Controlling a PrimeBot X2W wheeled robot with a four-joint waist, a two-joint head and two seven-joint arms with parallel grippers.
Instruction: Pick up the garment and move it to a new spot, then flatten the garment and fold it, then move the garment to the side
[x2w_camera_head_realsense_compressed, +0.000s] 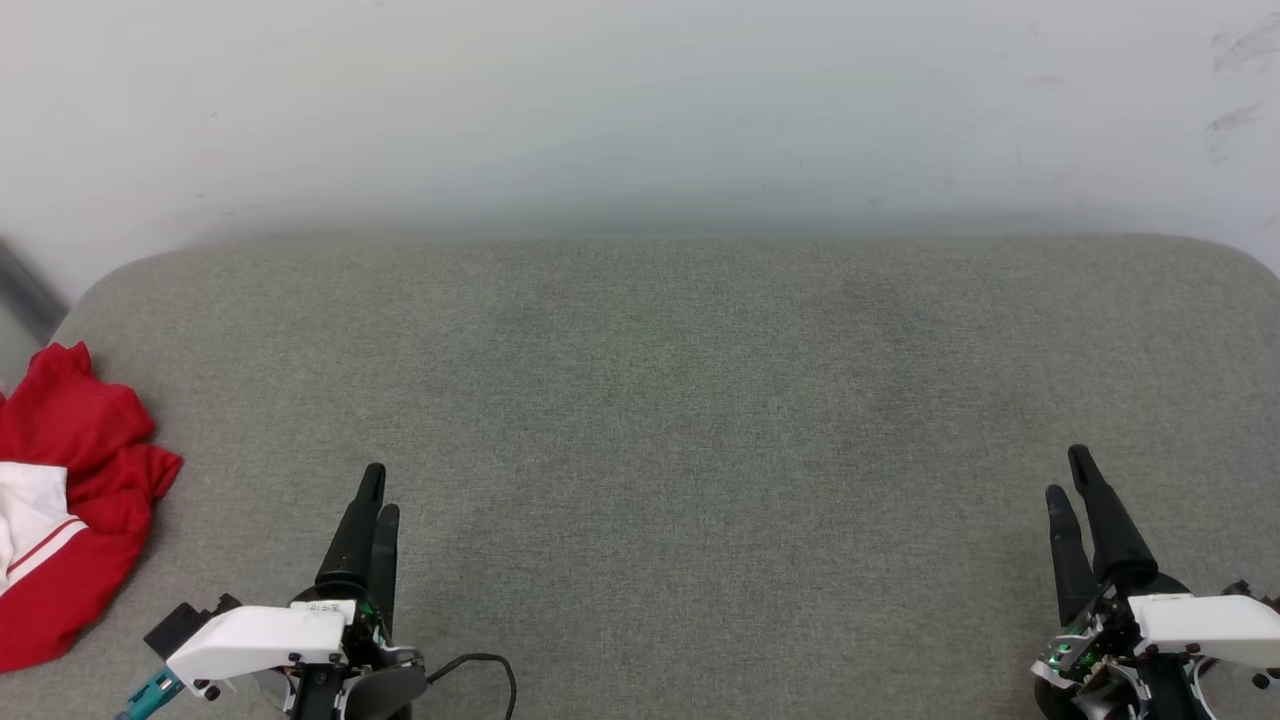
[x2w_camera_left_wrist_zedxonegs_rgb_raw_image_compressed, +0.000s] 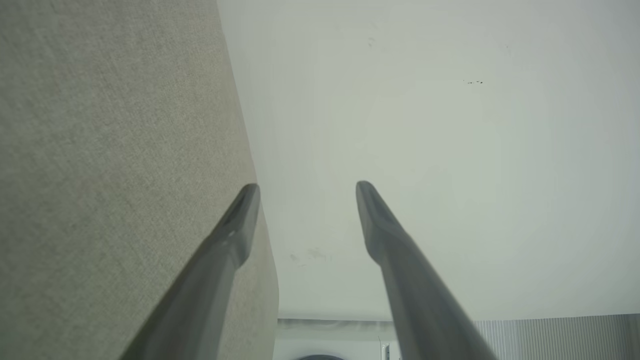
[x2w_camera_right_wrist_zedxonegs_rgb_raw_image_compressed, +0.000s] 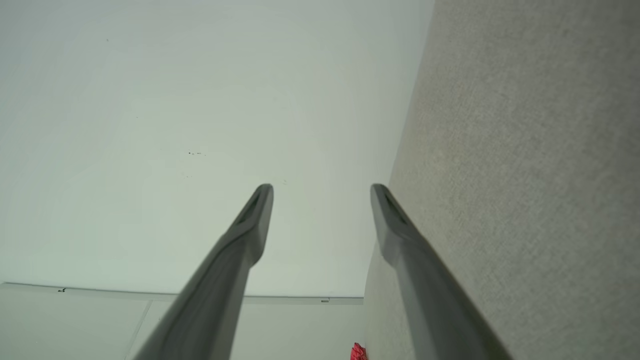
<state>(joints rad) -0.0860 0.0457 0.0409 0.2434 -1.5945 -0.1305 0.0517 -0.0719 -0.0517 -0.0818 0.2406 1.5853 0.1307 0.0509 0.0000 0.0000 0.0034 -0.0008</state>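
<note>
Overall, the garment (x2w_camera_head_realsense_compressed: 70, 510) lies as a crumpled red heap at the far left edge of the table (x2w_camera_head_realsense_compressed: 700, 400), partly cut off by the left border of the head view. Its visible long axis runs roughly from near to far along that left edge. A white sleeve (x2w_camera_head_realsense_compressed: 35, 520) with red striped trim shows on the heap's left side, facing the frame border. Collar, hem and lettering cannot be made out, so which way the garment points cannot be told. In the right wrist view a small scrap of the garment's red (x2w_camera_right_wrist_zedxonegs_rgb_raw_image_compressed: 358, 352) appears at the bottom edge, beside the table's grey surface.

The left end effector (x2w_camera_head_realsense_compressed: 380, 490) sits at the lower left of the head view, to the right of the garment and apart from it, fingers pointing away from the robot. In the left wrist view this end effector (x2w_camera_left_wrist_zedxonegs_rgb_raw_image_compressed: 306, 186) has its fingers spread with a clear gap and holds nothing. The right end effector (x2w_camera_head_realsense_compressed: 1067, 472) sits at the lower right, well apart from the garment. Its own wrist view (x2w_camera_right_wrist_zedxonegs_rgb_raw_image_compressed: 321, 187) likewise shows the fingers spread and holding nothing.

Bare grey fabric lies between the left end effector and the heap. A black cable (x2w_camera_head_realsense_compressed: 490, 665) loops beside the left wrist. A pale wall (x2w_camera_head_realsense_compressed: 640, 100) rises behind the table's far edge, with dark scuff marks (x2w_camera_head_realsense_compressed: 1235, 120) at its upper right.
</note>
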